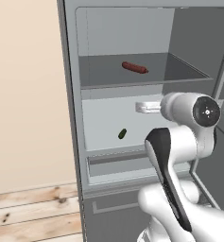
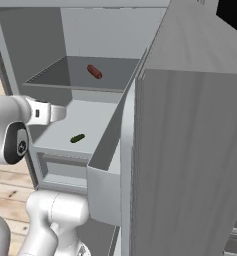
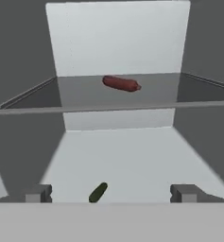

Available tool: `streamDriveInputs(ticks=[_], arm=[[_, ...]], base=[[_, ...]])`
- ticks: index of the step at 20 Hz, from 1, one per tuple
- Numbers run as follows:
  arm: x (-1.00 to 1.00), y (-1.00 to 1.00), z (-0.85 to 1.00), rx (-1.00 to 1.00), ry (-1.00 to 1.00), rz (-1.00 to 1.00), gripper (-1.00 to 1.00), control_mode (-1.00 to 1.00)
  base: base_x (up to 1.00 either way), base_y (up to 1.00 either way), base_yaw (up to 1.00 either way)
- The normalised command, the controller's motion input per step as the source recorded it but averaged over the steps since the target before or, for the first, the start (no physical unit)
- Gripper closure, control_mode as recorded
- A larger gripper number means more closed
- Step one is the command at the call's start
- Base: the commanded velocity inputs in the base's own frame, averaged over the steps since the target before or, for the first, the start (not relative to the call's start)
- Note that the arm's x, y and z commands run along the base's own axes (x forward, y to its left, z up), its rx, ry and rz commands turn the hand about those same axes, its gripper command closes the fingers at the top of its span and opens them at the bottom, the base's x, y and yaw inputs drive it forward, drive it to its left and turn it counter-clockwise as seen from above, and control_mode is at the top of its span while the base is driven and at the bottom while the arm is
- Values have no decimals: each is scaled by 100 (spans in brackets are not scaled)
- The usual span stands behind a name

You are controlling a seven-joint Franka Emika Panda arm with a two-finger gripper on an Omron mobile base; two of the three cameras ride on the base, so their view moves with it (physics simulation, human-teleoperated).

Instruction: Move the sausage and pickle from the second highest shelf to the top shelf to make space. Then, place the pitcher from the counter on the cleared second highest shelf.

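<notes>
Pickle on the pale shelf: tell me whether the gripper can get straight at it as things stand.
Probably yes. The pickle lies alone near the front of the pale shelf, between the open gripper's fingertips in the hand view, with nothing in between. The sausage is already on the top shelf.

From the left base camera I lose the right end of the second highest shelf [image 1: 108,118] behind my arm. The open fridge door [image 2: 190,150] hides that same end in the right base camera. My gripper [image 3: 111,194] fingertips are cut off low.
</notes>
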Motion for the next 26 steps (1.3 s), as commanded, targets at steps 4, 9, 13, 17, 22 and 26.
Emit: streamDriveInputs(ticks=[4, 9, 13, 17, 22, 26], arm=[[-22, 16, -20, 10, 32, 0, -100, -100], [-3, 29, -44, 8, 27, 0, -100, -100], [0, 12, -61, 2, 17, 2, -100, -100], [0, 0, -51, 0, 9, 0, -100, -100], [12, 0, -45, 0, 4, 0, -100, -100], [15, 0, -27, 0, 0, 0, -100, -100]], base=[[0, 0, 0], [0, 0, 0], [0, 0, 0], [0, 0, 0], [0, 0, 0], [0, 0, 0]])
